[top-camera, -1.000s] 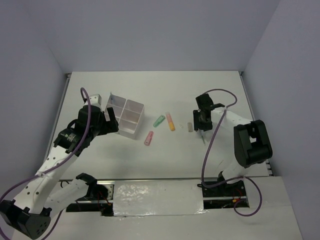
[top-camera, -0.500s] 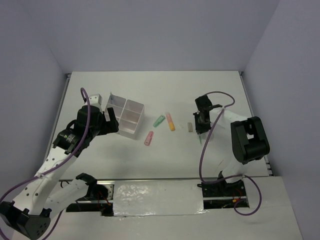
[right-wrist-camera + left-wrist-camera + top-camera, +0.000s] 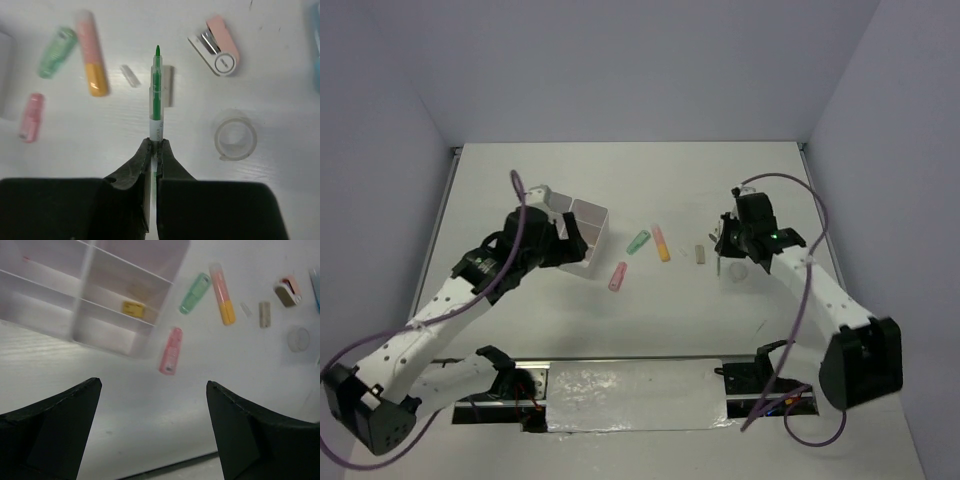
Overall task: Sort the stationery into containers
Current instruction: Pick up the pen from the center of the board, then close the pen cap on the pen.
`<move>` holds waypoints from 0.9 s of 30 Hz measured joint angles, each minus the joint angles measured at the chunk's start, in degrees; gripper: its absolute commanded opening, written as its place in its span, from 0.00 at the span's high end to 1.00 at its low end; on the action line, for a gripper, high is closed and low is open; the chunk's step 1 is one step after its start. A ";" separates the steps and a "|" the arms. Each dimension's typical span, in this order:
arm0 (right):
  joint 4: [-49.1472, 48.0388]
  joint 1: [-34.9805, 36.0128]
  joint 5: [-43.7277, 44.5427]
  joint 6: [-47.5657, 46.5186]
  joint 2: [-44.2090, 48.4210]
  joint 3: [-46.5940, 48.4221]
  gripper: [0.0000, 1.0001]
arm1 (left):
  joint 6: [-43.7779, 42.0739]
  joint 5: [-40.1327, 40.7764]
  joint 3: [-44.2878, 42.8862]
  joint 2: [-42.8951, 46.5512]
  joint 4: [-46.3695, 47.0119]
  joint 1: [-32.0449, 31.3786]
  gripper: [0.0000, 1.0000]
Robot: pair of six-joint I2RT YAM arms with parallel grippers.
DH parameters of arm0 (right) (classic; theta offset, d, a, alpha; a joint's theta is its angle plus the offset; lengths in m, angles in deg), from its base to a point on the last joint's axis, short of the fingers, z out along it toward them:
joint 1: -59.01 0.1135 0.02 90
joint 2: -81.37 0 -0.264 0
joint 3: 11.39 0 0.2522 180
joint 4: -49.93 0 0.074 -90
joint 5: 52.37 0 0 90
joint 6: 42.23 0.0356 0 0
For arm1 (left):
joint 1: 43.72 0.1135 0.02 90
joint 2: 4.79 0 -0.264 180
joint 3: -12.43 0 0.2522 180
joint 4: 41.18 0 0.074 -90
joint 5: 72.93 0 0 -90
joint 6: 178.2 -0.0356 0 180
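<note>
White table, right half: we see the right claw clenched on a green pen, its long axis running straight out past the fingertips. The divided box lies well to that claw's left, beyond the pink marker. The left claw, spread wide and empty, is nearer it. Only the right wrist view proves the grip; only the overhead view shows the gap.

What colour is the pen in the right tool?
The pen is green with a clear barrel; best seen in the right wrist view.
</note>
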 measured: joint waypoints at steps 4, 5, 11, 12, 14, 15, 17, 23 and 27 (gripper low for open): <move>0.26 0.00 1.57 2.60 13.40 0.02 1.00 | 5.25 5.29 -5.86 -10.75 0.39 -12.96 0.03; 0.61 0.00 2.47 3.06 15.17 0.04 1.00 | 7.26 6.56 -8.11 -14.05 1.09 -15.87 0.04; 6.32 -0.02 9.92 6.58 20.65 -0.13 1.00 | 18.14 13.35 -18.78 -31.21 5.05 -23.91 0.19; 7.34 -0.09 11.17 7.17 21.75 -0.15 1.00 | 19.74 14.25 -21.16 -34.36 4.92 -24.26 0.21; 8.81 -0.20 13.14 7.82 24.41 -0.15 1.00 | 22.62 15.85 -27.82 -41.97 3.65 -24.50 0.23; 9.49 -0.26 14.12 8.11 25.99 -0.15 1.00 | 23.74 16.33 -31.10 -45.38 3.02 -24.50 0.24; 10.49 -0.39 15.30 8.48 28.65 -0.15 1.00 | 25.44 17.33 -39.19 -52.94 0.72 -24.55 0.26; 12.72 -0.50 15.93 8.55 32.06 -0.13 1.00 | 30.03 20.39 -59.87 -71.36 -8.39 -24.72 0.36; 13.14 -0.52 15.37 8.13 33.09 -0.13 1.00 | 32.06 22.64 -65.59 -77.57 -13.99 -25.55 0.37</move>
